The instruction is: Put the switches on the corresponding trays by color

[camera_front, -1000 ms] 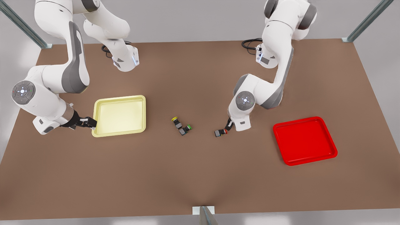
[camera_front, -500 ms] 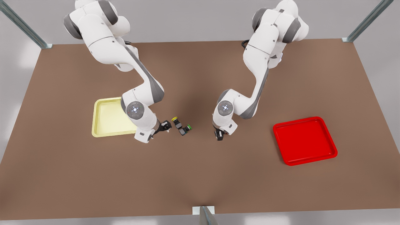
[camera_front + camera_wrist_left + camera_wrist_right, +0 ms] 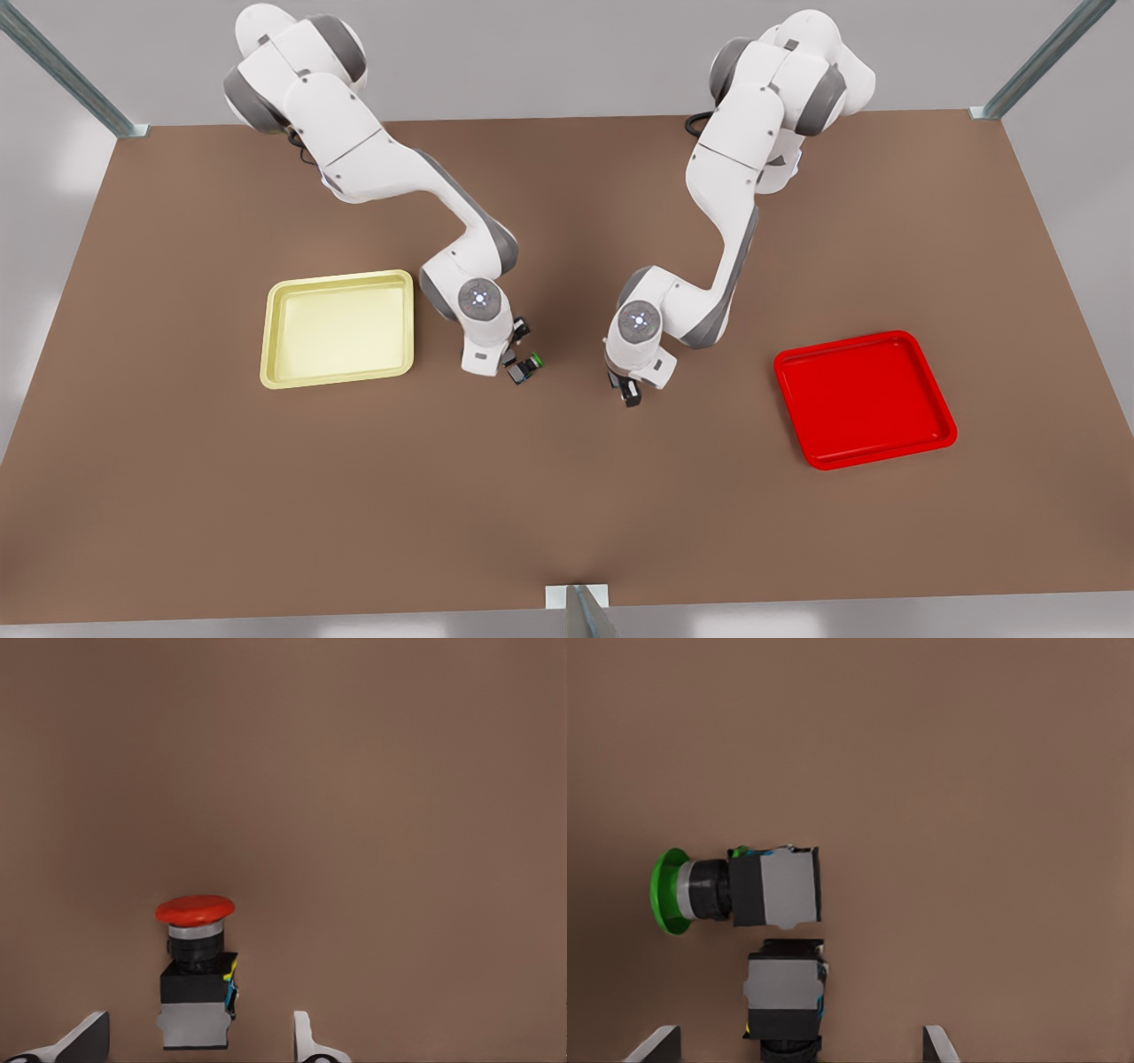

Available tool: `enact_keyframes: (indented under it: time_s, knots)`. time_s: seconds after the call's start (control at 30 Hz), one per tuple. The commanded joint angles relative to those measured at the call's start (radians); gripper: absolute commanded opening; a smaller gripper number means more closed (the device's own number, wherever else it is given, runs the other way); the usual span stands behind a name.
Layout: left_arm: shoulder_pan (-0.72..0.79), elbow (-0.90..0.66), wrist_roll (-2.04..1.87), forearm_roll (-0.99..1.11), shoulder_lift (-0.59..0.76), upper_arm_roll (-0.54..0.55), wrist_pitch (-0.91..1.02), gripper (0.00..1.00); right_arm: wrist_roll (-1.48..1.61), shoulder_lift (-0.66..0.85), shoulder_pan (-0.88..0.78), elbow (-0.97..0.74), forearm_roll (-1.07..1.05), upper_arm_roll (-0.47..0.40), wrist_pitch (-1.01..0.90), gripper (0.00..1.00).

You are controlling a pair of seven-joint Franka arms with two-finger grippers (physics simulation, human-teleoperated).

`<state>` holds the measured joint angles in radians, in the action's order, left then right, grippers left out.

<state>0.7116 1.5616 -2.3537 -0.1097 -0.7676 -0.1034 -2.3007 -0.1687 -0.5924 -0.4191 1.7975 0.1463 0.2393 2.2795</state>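
In the front view the left gripper (image 3: 631, 390) hides the red switch (image 3: 197, 970), and the right gripper (image 3: 512, 347) hides the yellow switch (image 3: 784, 1001). Its cap is cut off at the edge, probably yellow

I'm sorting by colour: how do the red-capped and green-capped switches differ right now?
The red switch has a red cap, the green switch a green one. The red switch lies alone between the left tool's open fingers; the green switch lies beyond the right tool, next to another switch that sits between its fingers. Both have dark bodies and lie sideways on the table.
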Motion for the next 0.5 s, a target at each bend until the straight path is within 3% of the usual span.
enact_keyframes:
  time_s: [0.0,0.4,0.47]
  knots:
    - [-0.001,0.0,0.002,0.001,-0.001,-0.001,0.0,1.0,0.0,-0.001,-0.001,0.002,0.001,0.0,0.0,1.0]
    - [0.0,0.0,0.005,0.002,-0.024,0.001,0.003,1.0,-0.005,-0.069,-0.017,0.008,0.038,0.0,0.089,1.0]
    - [0.0,0.0,0.005,-0.001,-0.027,0.001,0.0,1.0,-0.005,-0.07,-0.018,0.016,0.038,0.0,0.089,0.92]
